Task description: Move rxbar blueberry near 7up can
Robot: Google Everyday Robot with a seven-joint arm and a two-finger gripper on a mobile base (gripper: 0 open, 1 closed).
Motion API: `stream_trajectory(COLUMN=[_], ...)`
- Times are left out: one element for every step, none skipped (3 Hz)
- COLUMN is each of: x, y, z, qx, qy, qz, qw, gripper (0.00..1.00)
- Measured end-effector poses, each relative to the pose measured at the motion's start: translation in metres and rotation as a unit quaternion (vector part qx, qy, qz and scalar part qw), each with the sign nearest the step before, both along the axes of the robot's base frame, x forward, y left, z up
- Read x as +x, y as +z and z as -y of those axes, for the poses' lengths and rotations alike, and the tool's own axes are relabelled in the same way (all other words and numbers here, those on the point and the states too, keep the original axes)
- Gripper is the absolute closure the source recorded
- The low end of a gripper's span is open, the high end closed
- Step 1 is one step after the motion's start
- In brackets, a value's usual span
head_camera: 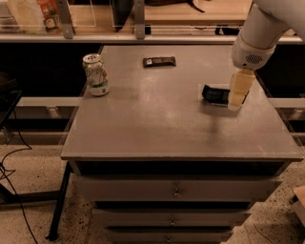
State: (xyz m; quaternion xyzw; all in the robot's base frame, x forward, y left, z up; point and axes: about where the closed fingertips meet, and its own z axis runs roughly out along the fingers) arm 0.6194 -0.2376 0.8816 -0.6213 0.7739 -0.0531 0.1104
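Grey table (pixel 157 124), end effector (pixel 237 100) over rxbar blueberry (pixel 214 94), 7up can (pixel 96 75) well apart

We look down on a grey drawer cabinet in a dim, warm-lit workroom.
Its flat top (pixel 157 124) sits over stacked drawers (pixel 143 189) with small knobs; the gripper (pixel 236 101) hangs low over the top's right side. Below, we see a speckled floor (pixel 28 205), with black cables (pixel 6 164) trailing at the left near a slanted black leg (pixel 58 205). Behind runs a pale rail (pixel 190 38) with metal uprights (pixel 139 19), and beyond it a wooden counter (pixel 200 9).
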Motion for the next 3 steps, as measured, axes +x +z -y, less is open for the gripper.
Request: stream_trajectory(x=[0.001,-0.003,-0.009], y=[-0.016,-0.027,-0.037], z=[0.011,0.016,0.013], qx=[-0.002,0.010,0.017], qy=[-0.015,-0.021,-0.018], qz=[-0.012,-0.025,-0.037], qw=[0.9998,0.9994,0.9990], gripper=[0.00,0.17,0.41])
